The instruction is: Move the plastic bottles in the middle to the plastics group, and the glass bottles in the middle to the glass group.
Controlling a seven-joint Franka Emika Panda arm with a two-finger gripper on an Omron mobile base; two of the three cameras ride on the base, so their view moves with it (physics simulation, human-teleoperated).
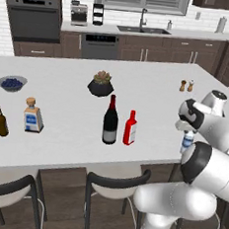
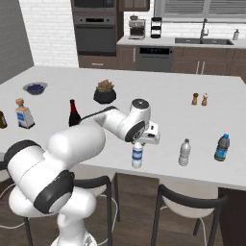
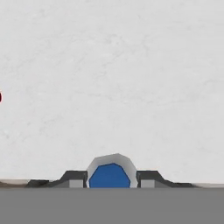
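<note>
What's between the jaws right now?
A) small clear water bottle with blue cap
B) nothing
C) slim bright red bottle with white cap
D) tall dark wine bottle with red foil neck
A: the small clear water bottle with blue cap hangs under the gripper in the right base view, and the hand view shows its blue cap between the jaws; the tall dark wine bottle and slim red bottle stand apart on the white counter.

The arm covers most of the wine bottle in the right base view, just the neck and shoulder poke out. Brown beer bottle is chopped by the left edge there. Water bottle in the hand view shows just its blue cap; its top is tucked under the claw.
</note>
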